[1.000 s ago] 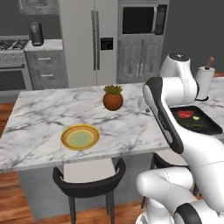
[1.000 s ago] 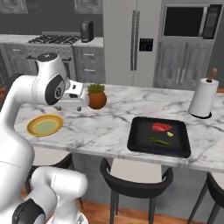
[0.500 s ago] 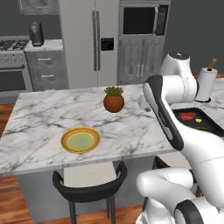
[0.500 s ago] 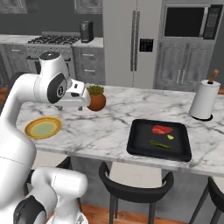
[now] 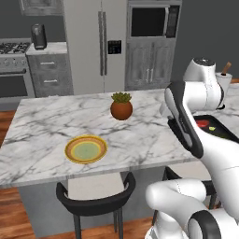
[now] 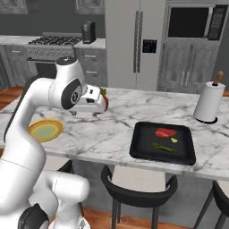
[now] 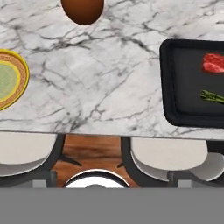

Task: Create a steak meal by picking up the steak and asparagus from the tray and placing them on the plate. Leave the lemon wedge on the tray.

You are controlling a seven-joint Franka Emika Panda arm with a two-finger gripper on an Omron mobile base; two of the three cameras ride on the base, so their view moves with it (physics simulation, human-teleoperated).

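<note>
The pincer (image 6: 95,112) is being held high above the marble counter (image 6: 112,132), jaws fully apart, with nothing gripped. In the right base view the black tray (image 6: 163,142) is seen lying at about 4 o'clock from the hand, well apart from it. On the tray, the steak (image 6: 165,133) is lying toward the far side, the asparagus (image 6: 163,148) nearer the front rim, and the lemon wedge (image 6: 174,140) just beside the steak at its 4 o'clock. The plate (image 6: 45,130) is being left bare at the counter's 9 o'clock end. A potted plant (image 5: 121,106) is seen standing between plate and tray, farther back. A paper towel roll (image 6: 209,100) is standing upright beyond the tray.
</note>
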